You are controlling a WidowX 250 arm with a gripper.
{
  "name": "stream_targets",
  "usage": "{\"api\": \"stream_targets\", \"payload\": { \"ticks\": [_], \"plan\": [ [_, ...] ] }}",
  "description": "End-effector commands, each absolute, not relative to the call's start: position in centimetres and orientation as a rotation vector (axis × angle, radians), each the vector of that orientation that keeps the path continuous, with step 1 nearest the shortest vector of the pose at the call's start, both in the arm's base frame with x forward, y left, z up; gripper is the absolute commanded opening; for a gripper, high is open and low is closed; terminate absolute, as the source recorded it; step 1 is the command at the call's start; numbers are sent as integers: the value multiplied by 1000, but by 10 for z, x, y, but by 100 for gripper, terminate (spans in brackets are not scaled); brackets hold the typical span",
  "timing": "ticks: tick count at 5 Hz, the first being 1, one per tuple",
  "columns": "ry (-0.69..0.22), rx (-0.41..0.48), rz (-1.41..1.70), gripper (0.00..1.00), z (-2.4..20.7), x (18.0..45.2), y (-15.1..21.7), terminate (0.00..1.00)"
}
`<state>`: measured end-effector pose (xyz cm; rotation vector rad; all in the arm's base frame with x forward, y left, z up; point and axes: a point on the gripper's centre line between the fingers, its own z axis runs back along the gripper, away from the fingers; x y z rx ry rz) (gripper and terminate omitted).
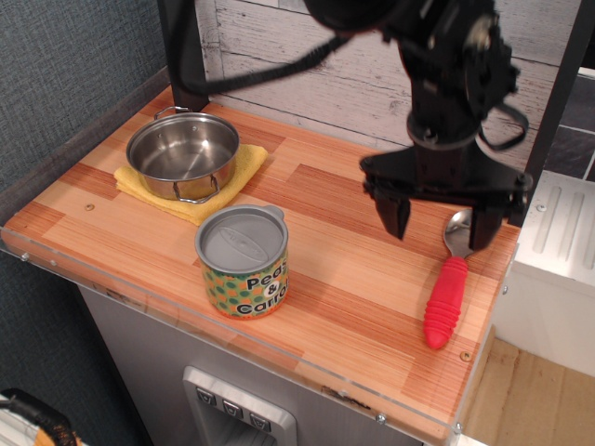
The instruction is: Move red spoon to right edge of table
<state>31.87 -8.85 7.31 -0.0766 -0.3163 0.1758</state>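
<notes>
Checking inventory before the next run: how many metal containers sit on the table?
2: a steel pot on the yellow cloth at back left, and a lidded can near the front edge. None appears hidden.

Can (pixel 243 263) label: read "Peas & Carro…", the last word cut off by the curve.
Elsewhere: no readable text.

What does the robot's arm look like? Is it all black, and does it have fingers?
Yes, it is nearly all black. The arm is made of chunky, rounded black blocks with small silvery screws, and thick black cables loop off it along the wall. At the bottom is the gripper: a wide, flat black bar with two short, blocky black fingers, one at each end.
</notes>
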Motion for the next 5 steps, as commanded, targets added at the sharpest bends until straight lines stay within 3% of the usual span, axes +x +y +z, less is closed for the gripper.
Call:
{"api": "stream_targets", "payload": {
  "ticks": [1, 2, 3, 4, 5],
  "plan": [
    [-287, -40, 76, 100, 112, 282, -34, 0],
    [-210, -61, -93, 100, 132, 267, -3, 0],
    [-219, -27, -18, 100, 139, 253, 30, 0],
    [-244, -26, 74, 100, 140, 260, 54, 0],
    [-278, -30, 150, 100, 134, 277, 69, 100]
  ]
}}
